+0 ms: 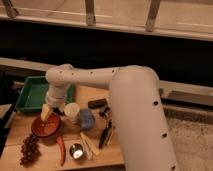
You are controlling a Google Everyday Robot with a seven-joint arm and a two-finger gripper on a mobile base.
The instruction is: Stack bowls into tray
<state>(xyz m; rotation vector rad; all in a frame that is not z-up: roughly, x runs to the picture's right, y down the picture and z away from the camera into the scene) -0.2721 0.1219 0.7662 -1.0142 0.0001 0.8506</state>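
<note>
Wooden table [82, 95] by dark wall: gripper [46, 113] at rim of red-orange round plastic bowl [44, 128], grip can't tell. Looks like step 1, pickup; next needs lift to green rectangular plastic tray [29, 95] just behind.

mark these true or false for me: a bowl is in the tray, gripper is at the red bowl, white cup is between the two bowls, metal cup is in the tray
1. A bowl is in the tray. False: the red bowl and the purple bowl both sit on the table.
2. The gripper is at the red bowl. True: it hangs just over the bowl's inside.
3. The white cup stands between the two bowls. True.
4. The metal cup is in the tray. False: it stands on the table near the front edge, beside the chili.
</note>
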